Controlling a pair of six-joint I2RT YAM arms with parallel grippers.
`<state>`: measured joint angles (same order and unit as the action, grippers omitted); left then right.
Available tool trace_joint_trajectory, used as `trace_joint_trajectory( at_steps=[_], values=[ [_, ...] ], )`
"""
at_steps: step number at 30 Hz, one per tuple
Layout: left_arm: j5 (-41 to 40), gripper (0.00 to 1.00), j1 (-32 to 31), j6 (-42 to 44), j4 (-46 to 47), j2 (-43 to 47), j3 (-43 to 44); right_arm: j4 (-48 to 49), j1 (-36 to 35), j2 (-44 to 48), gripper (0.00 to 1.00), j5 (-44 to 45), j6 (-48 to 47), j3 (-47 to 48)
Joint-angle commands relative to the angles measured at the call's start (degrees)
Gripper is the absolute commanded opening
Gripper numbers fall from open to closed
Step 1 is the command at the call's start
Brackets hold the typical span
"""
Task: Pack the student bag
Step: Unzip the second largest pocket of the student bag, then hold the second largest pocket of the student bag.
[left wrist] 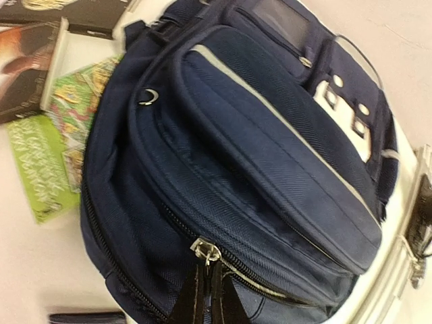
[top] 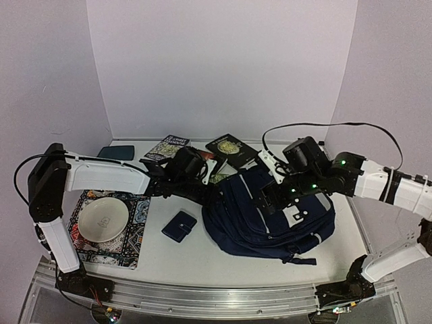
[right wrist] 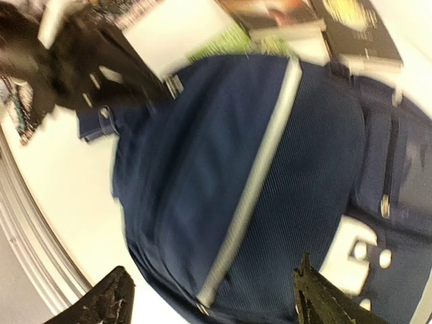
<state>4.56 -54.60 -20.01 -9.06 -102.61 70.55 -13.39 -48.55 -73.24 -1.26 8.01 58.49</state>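
L gripper (left wrist: 206,287): jaws pinched tight on the zipper pull (left wrist: 206,251) of the student bag (top: 273,219), main compartment seam. Prob. held so the zip can be run open and stuff can go in. R gripper (right wrist: 212,270): fingers spread wide, hovering over the bag's striped front panel, no contact afaict. Looks placed to pin the fabric vs zip drag. Bag lies mid-table, front pocket up, zip looks shut, so packing not started imo. Dark books (top: 231,150) lie behind it, green book (left wrist: 40,169) against its top edge, navy wallet (top: 179,226) just left.
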Motion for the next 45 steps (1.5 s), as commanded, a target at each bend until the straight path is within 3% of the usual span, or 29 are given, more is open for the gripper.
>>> trace_joint_trajectory(
  at_steps=[1,8,17,27,35,40,45],
  values=[
    [6.0,0.0,-2.5,-2.8,1.3,1.2,5.5,1.9,-3.7,-5.9,0.85,7.6,-0.6,4.8],
    [9.1,0.0,-3.8,-2.8,1.3,1.8,7.4,4.0,-7.0,-12.1,0.86,18.0,2.3,4.9],
    [10.6,0.0,-4.2,-2.8,1.3,3.1,7.1,3.7,-7.0,-14.8,0.83,24.3,2.8,2.0],
    [9.6,0.0,-4.1,-3.7,1.3,4.0,7.2,3.0,-7.0,-14.1,0.86,10.8,6.1,1.1],
    [8.6,0.0,-4.1,-3.6,1.2,5.4,6.3,1.1,-6.9,-15.9,0.83,20.1,8.9,-2.7],
    [6.9,0.0,-4.1,-3.1,1.2,6.6,4.9,-0.8,-6.8,-15.1,0.61,22.7,8.4,-2.9],
    [1.2,0.0,-3.7,-1.3,0.0,6.0,4.2,-3.4,-6.9,-11.1,0.14,21.1,6.3,-2.2]
  ],
)
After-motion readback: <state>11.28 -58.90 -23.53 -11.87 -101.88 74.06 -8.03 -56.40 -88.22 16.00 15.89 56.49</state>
